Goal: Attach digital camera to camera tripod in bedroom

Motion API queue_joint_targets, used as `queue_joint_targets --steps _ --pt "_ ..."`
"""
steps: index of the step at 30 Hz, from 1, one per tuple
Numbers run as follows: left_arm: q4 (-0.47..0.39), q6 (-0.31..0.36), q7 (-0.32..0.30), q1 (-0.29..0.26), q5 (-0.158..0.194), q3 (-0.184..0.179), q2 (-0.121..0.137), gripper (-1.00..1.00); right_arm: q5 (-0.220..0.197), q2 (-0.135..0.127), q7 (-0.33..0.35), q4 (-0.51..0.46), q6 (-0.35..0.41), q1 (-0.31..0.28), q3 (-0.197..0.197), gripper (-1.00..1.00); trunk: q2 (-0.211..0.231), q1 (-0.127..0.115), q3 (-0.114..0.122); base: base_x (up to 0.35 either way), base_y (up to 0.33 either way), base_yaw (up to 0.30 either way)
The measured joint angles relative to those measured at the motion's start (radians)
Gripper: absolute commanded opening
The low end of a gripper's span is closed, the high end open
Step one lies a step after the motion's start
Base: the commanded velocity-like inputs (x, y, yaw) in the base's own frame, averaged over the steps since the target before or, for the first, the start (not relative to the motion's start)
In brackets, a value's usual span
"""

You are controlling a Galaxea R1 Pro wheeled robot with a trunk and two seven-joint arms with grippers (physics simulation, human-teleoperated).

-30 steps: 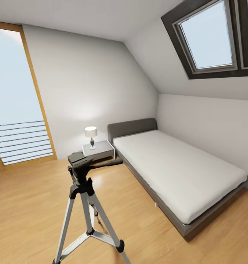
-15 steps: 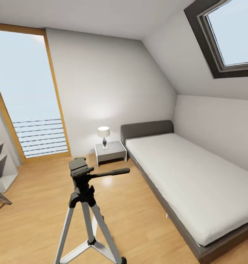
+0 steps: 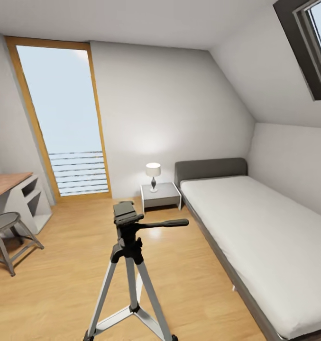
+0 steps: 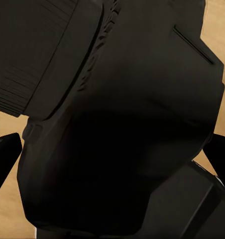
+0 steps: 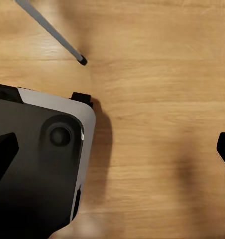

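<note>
A tripod [image 3: 130, 265] stood on the light wood floor [image 3: 70, 279] in the middle of the bedroom, close in front of the robot, its silver legs spread and its black head bare, with the long handle pointing toward the bed [image 3: 255, 237]. In the left wrist view a dark, bulky object sat very close between the black fingertips [image 4: 4, 158] of the left tool; it was probably the camera [image 4: 117, 124], but the view was too close and dark to be sure or to tell whether the tool gripped it. The right tool [image 5: 112, 149] was spread wide with nothing between its tips, hanging over bare floor beside a dark part of the robot's base [image 5: 38, 169] and one tripod foot [image 5: 81, 60].

The main risk, as a judgement: the base stood near that foot, so rolling closer could knock the tripod over. A loose hold could also drop the camera onto the hard floor.

The room had white walls, a sloped ceiling with a dark-framed skylight [image 3: 312, 47], a tall wood-framed window [image 3: 65, 118], a nightstand [image 3: 160, 195] with a lit lamp [image 3: 153, 175], and a desk [image 3: 13, 194] with a grey stool [image 3: 8, 237] on the left.
</note>
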Motion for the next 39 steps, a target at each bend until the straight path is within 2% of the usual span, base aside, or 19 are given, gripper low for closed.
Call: queue_joint_targets --steps 5,12,26,39 --pt "0.000 0.000 0.000 0.000 0.000 0.000 0.000 -1.00 0.000 0.000 0.000 0.000 0.000 0.000 0.000 1.00 0.000 0.000 0.000 0.000 -0.002 0.283" --pt "0.000 0.000 0.000 0.000 -0.001 -0.001 0.000 -1.00 0.000 0.000 0.000 0.000 0.001 0.000 0.000 1.00 0.000 0.000 0.000 0.000 -0.212 0.223" --pt "0.002 0.000 -0.001 0.000 -0.007 -0.004 -0.002 -1.00 0.002 -0.006 0.001 0.000 0.004 0.000 0.001 1.00 0.000 0.000 0.000 -0.002 -0.035 0.019" --pt "0.002 0.000 -0.001 0.000 -0.008 -0.004 -0.003 -1.00 0.002 -0.007 0.001 0.000 0.006 0.000 0.002 1.00 0.000 0.000 0.000 -0.097 -0.207 0.000"
